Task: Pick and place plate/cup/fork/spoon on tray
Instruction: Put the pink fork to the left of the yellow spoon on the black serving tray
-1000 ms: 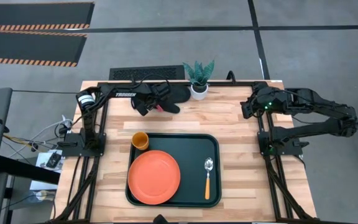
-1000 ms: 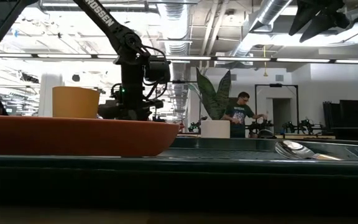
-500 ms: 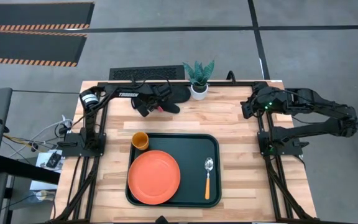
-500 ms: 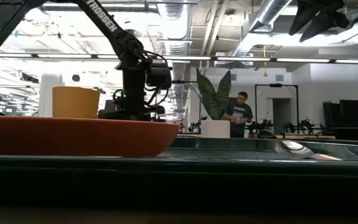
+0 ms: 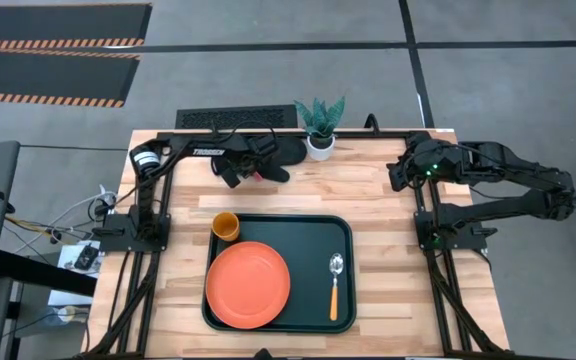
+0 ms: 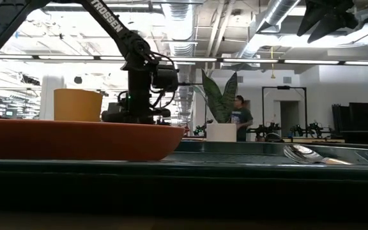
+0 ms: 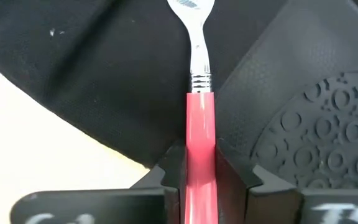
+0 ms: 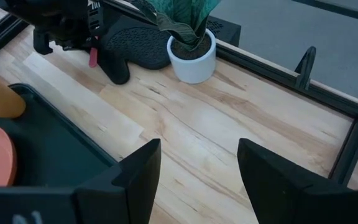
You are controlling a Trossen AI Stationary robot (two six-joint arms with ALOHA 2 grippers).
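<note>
Left gripper (image 5: 240, 172) reaches across the far edge of the worktop (image 5: 368, 195), arm stretched sideways from its base, head down over the black oven mitt (image 5: 273, 158). Its jaws are clamped on the fork (image 7: 199, 124): the left wrist view shows both fingers (image 7: 171, 165) pressed against the pink-red handle, silver neck and tines pointing out over the mitt. The fork also shows as a small red bit under the gripper in the right wrist view (fork (image 8: 93, 58), left gripper (image 8: 73, 34)).

Right gripper (image 8: 194, 168) waits at the right far side of the worktop, arm folded back on itself above its base, jaws apart with bare wood between them.

Tray (image 5: 313, 235) sits at the near middle of the worktop. On it: plate (image 5: 248, 284) on the left half, spoon (image 5: 335, 286) on the right half with the bowl toward the far side. Cup (image 5: 226, 226) stands at the tray's far left corner, just beside the plate (inside or on the rim, cannot tell).

White pot with a green plant (image 5: 320, 125) stands at the far edge, just beside the mitt.

Low view: plate (image 6: 75, 139) and cup (image 6: 77, 105) up close, left arm behind them, workshop room beyond with ceiling ducts and a person (image 6: 240, 118) standing far off.
</note>
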